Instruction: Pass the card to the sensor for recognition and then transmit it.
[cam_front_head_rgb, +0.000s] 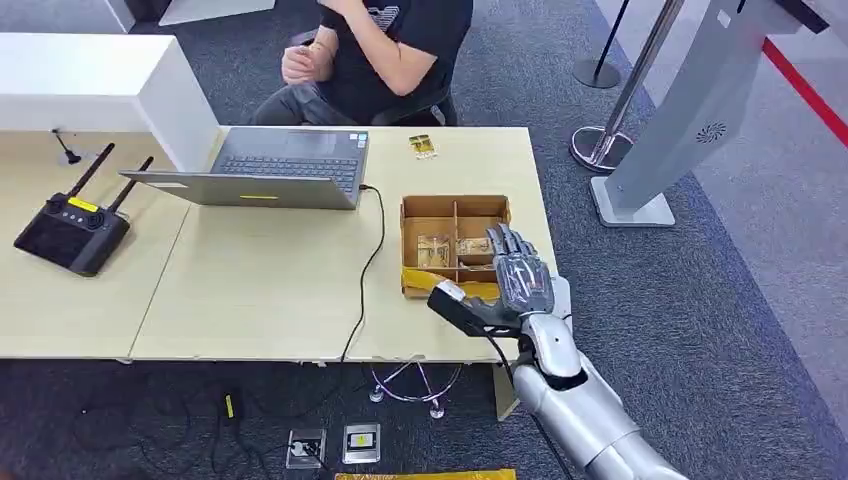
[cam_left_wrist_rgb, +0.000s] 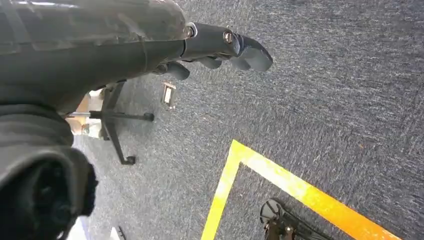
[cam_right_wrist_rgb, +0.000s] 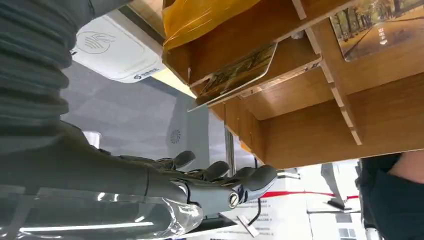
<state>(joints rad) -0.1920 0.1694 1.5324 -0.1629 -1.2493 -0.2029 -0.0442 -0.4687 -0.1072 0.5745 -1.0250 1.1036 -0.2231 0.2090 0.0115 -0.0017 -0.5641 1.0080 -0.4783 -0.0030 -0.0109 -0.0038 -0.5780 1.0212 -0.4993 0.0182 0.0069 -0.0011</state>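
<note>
- Carpet (cam_front_head_rgb: 760, 300): dark grey floor; yellow tape line (cam_left_wrist_rgb: 280, 177) in the left wrist view; floor sockets (cam_front_head_rgb: 330, 443) and a yellow strip under the table's near edge.
- Left hand (cam_left_wrist_rgb: 220, 50): hangs over the carpet, fingers slightly curled, holding nothing.
- Right hand (cam_front_head_rgb: 515, 275): fingers apart and extended, empty, raised at the tray's near right corner beside the white sensor (cam_front_head_rgb: 465, 305).
- Table (cam_front_head_rgb: 260, 290): light wood, a black cable across it.
- Tray (cam_front_head_rgb: 455, 208): partitioned wooden box, cards (cam_front_head_rgb: 432, 250) in its near compartments; one card (cam_right_wrist_rgb: 240, 72) leans against a divider.
- Laptop (cam_front_head_rgb: 280, 165), open; black controller (cam_front_head_rgb: 70, 232) far left; one more card (cam_front_head_rgb: 422, 146) beyond the tray.
- Person (cam_front_head_rgb: 385, 50) seated behind the table; grey stand (cam_front_head_rgb: 690, 110) and stanchions (cam_front_head_rgb: 598, 140) to the right.
</note>
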